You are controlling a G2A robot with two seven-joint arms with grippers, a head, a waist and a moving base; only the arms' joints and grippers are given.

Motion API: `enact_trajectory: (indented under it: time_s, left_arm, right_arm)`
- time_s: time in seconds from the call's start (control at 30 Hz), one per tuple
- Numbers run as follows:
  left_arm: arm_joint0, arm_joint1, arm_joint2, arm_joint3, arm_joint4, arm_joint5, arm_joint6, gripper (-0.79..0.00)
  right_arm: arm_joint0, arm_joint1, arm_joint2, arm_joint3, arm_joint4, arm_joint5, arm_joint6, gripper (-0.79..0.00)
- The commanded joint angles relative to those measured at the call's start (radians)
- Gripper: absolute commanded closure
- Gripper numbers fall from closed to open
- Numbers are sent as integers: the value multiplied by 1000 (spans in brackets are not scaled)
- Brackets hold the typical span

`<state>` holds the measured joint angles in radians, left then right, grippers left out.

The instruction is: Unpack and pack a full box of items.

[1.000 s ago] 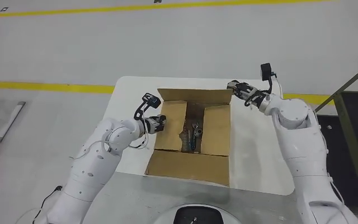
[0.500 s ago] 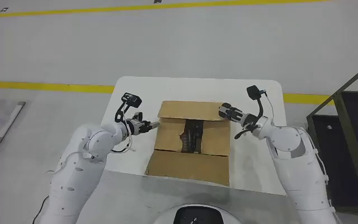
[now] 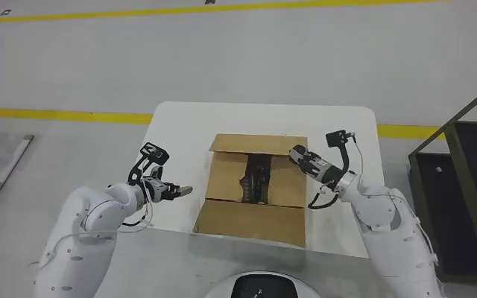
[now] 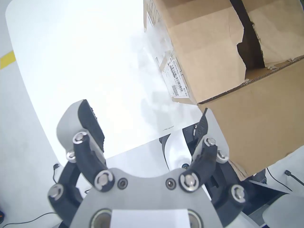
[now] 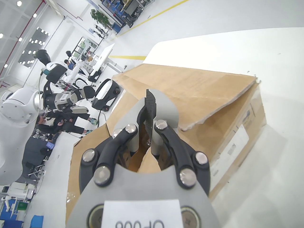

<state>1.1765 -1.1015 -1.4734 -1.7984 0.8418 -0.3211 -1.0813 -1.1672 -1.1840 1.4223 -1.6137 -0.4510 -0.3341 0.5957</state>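
Noted at centre frame: box (image 3: pixel 257 212), flaps part-closed over items (image 3: pixel 256 181). Left of it, left gripper (image 3: pixel 181 192), jaws spread, clear of cardboard. At right flap's inner edge, right gripper (image 3: pixel 297 154), jaws pressed together, empty. Advised: press flap down evenly, sparing torn edges.

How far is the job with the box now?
Done: the box has its side flaps folded in. In hand: nothing visible; left gripper jaws open beside the box, right gripper jaws shut over a side flap. Left: the end flaps need closing over the items seen inside.
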Motion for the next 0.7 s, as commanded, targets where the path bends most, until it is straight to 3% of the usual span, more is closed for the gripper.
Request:
enact_trajectory:
  time_s: [0.0,0.2,0.37,0.53,0.67]
  left_arm:
    - [0,0,0,0,0,0,0,-785]
    - [0,0,0,0,0,0,0,-785]
    - [45,14,16,-37,35,-138,-51,-785]
    - [132,30,-56,-87,20,-177,-51,-785]
    - [215,45,-89,-116,52,-264,-71,-785]
  right_arm:
    - [-4,0,-6,-2,-11,12,-16,0]
    - [15,0,-31,7,-39,48,4,0]
    - [23,3,-43,18,-34,40,26,0]
    - [26,4,-48,29,-22,41,26,0]
    - [32,5,-51,41,-9,44,28,0]
